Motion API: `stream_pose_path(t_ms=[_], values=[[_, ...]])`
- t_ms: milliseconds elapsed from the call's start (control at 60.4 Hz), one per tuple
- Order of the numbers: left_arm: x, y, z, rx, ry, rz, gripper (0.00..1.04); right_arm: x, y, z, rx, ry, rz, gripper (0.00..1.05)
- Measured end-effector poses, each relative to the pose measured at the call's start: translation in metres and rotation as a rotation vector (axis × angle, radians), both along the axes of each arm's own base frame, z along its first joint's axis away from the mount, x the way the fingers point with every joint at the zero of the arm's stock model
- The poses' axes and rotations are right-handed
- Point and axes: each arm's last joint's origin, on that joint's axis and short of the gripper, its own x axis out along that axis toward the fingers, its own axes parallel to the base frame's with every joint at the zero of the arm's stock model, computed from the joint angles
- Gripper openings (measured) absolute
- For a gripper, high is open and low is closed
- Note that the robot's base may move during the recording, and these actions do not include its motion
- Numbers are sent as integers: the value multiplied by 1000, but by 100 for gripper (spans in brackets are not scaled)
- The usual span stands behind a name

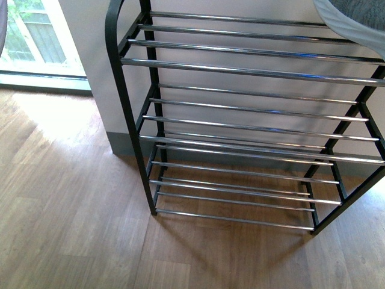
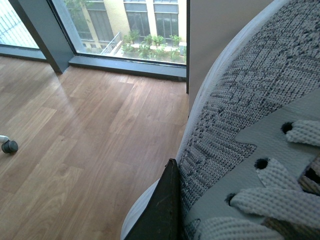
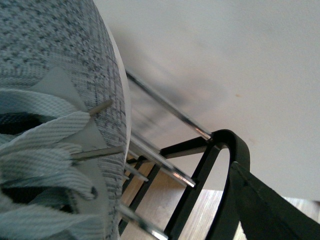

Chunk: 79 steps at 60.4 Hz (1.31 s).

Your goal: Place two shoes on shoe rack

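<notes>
Left of the rack (image 1: pixel 240 120), in the front view, a bright window (image 1: pixel 36 36) meets the wood floor (image 1: pixel 66 198). The rack has a black frame and tiers of silver bars, and it stands against a pale wall (image 1: pixel 90 36). Over the right end of its top tier is the right shoe (image 1: pixel 355 18). Only some grey knit and a white sole edge show, cut by the corner. Whether it touches the bars, I cannot tell.

The grippers show only in the wrist views. In the left wrist view the left shoe (image 2: pixel 235 115) is very near and high over the floor, with pale laces through its eyelets. One dark finger of the left gripper (image 2: pixel 165 210) lies against its side, at the sole edge. The other finger is hidden, so I cannot tell how far this gripper is spread. Only this view shows a small wheel (image 2: pixel 9 146) on the floor and yellow buildings (image 2: pixel 130 20) beyond the glass.

In the right wrist view the right shoe is just beside the rack's rounded end, and the top bars pass behind it. One dark finger of the right gripper (image 3: pixel 270 205) stands apart from the shoe, with the rack frame in the gap. Its other finger is hidden, but this gripper is open and not gripping the shoe.
</notes>
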Motion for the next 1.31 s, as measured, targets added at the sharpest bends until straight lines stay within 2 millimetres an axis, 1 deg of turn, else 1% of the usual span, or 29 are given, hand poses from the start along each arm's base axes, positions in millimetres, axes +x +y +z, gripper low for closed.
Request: stream_pose_path(t_ms=[50, 132, 182, 215, 248, 314, 447, 530, 596, 761, 827, 894, 993, 1092, 1158, 1225, 1307], values=[[0, 0, 0, 0, 0, 0, 2, -17, -7, 13, 18, 18, 51, 76], [0, 0, 0, 0, 0, 0, 2, -43, -20, 27, 45, 35, 82, 88], [0, 0, 0, 0, 0, 0, 2, -57, -30, 35, -15, 15, 58, 96], [0, 0, 0, 0, 0, 0, 2, -62, -35, 39, -66, -15, 25, 97], [0, 0, 0, 0, 0, 0, 2, -66, -40, 43, -96, -47, 4, 96], [0, 0, 0, 0, 0, -1, 2, -69, -47, 48, -125, -95, -35, 95], [0, 0, 0, 0, 0, 0, 2, -70, -48, 53, -115, -146, -63, 95], [0, 0, 0, 0, 0, 0, 2, -66, -44, 55, -101, -172, -87, 95], [0, 0, 0, 0, 0, 1, 2, -60, -37, 57, -84, -195, -103, 95], [0, 0, 0, 0, 0, -1, 2, -43, -12, 59, -34, -226, -72, 95], [0, 0, 0, 0, 0, 0, 2, -37, -6, 59, -25, -237, -63, 95], [0, 0, 0, 0, 0, 0, 2, -33, -3, 57, -18, -239, -60, 95], [0, 0, 0, 0, 0, 0, 2, -30, -7, 56, -33, -253, -89, 95], [0, 0, 0, 0, 0, 0, 2, -33, -18, 57, -29, -272, -135, 95], [0, 0, 0, 0, 0, 0, 2, -36, -27, 56, 5, -278, -157, 95], [0, 0, 0, 0, 0, 0, 2, -43, -35, 55, 43, -283, -177, 95], [0, 0, 0, 0, 0, 0, 2, -58, -42, 51, 76, -278, -198, 95]])
